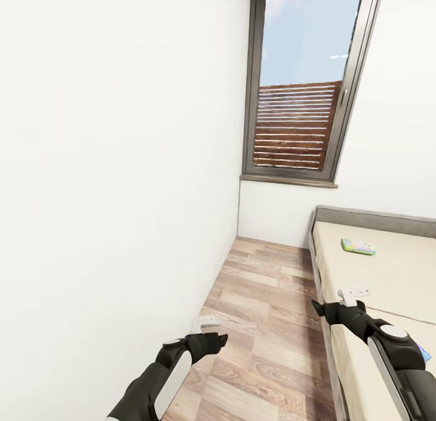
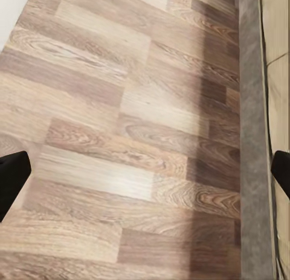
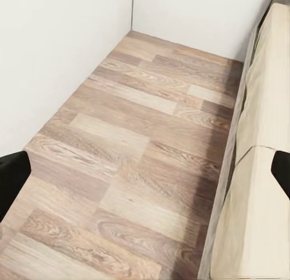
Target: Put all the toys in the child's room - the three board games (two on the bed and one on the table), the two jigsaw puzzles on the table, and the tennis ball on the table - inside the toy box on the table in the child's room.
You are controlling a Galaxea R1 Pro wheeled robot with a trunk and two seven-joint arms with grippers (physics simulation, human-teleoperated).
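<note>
the white wall [image 1: 115, 166] fills the left of the head view and the robot stands close beside it, in the narrow strip of wood-plank floor [image 1: 266, 324] that runs between that wall and the bed [image 1: 387, 275]. the strip ends at the far wall under a tall dark-framed window [image 1: 303, 88], so the only useful thing within reach here is the bed, which is likely why the robot faces along its side.

the bed, beige mattress on a dark grey frame, lies along the right of the floor strip. on the mattress, toward the bed's head end, rests a small flat green-edged board game [image 1: 358, 246], well apart from both arms. near the bed's nearer end, a sliver of something blue [image 1: 424, 352] peeks out beside the right arm; it may be a second game box, but too little shows to tell.

the right gripper [image 1: 351, 296] hangs just over the bed's near edge, its jaws spread and empty. the left gripper [image 1: 208, 324] hovers over the floor beside the bed, also spread wide with nothing between the fingers. both look held ready, low and forward, for a reach onto the mattress.
</note>
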